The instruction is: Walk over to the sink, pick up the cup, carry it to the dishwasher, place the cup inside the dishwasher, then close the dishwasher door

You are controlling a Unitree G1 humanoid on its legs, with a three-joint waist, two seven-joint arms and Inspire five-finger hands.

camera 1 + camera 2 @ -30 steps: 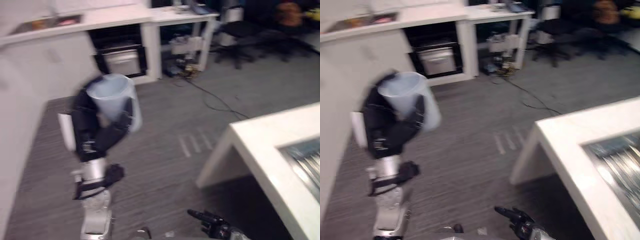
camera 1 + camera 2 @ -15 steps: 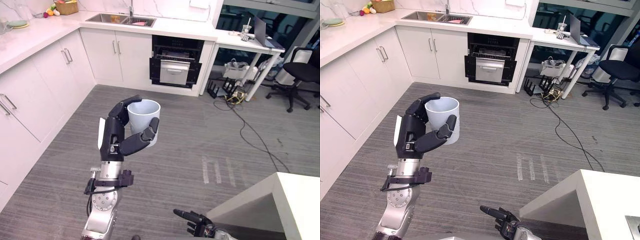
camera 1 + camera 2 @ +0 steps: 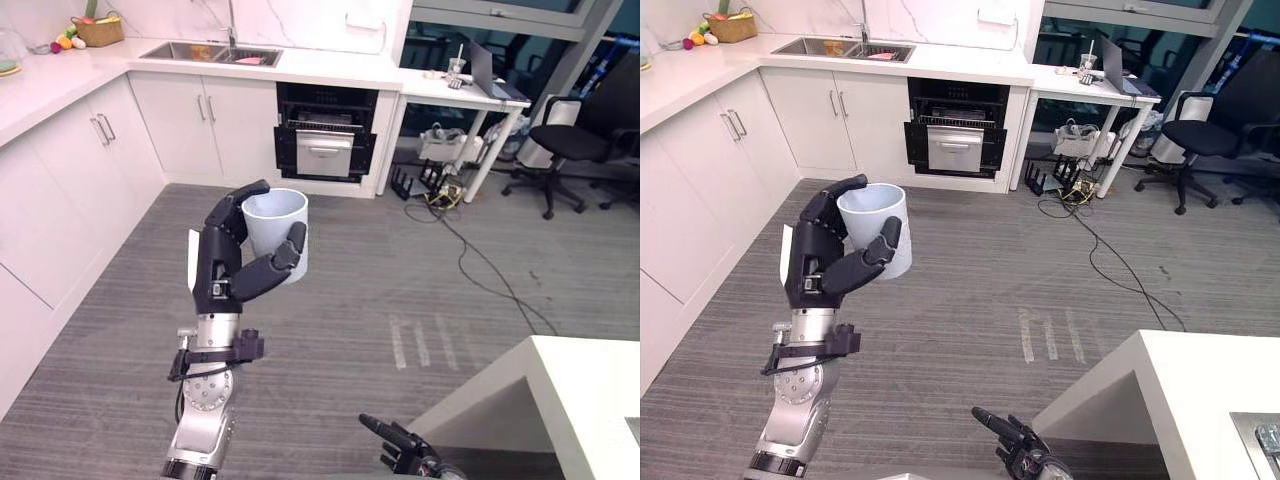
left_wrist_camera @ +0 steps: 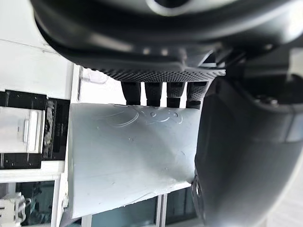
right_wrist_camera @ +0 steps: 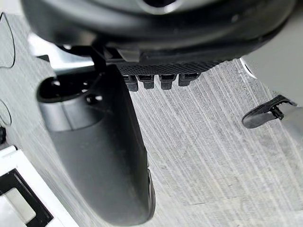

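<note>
My left hand (image 3: 222,268) is raised in front of me, shut on a pale white cup (image 3: 279,222) that stands upright in it, mouth up. In the left wrist view its fingers (image 4: 161,94) and thumb (image 4: 241,156) curl round the cup's wall (image 4: 128,156). Straight ahead across the grey floor, the dishwasher (image 3: 325,132) is a dark open bay under the counter, with a rack and a pale panel showing. The sink (image 3: 210,52) is set in the counter to its left. My right hand (image 3: 1018,452) hangs low near the bottom edge, fingers relaxed and holding nothing.
White cabinets (image 3: 60,170) run along the left, with a fruit basket (image 3: 98,30) on the counter. To the dishwasher's right stand a white desk (image 3: 470,95) and an office chair (image 3: 575,145), with cables (image 3: 470,270) on the floor. A white table corner (image 3: 560,400) juts in at lower right.
The camera has swung from a blurred view beside the white table to face the kitchen and dishwasher. The cup stays in my left hand in the same grip; the right hand stays low.
</note>
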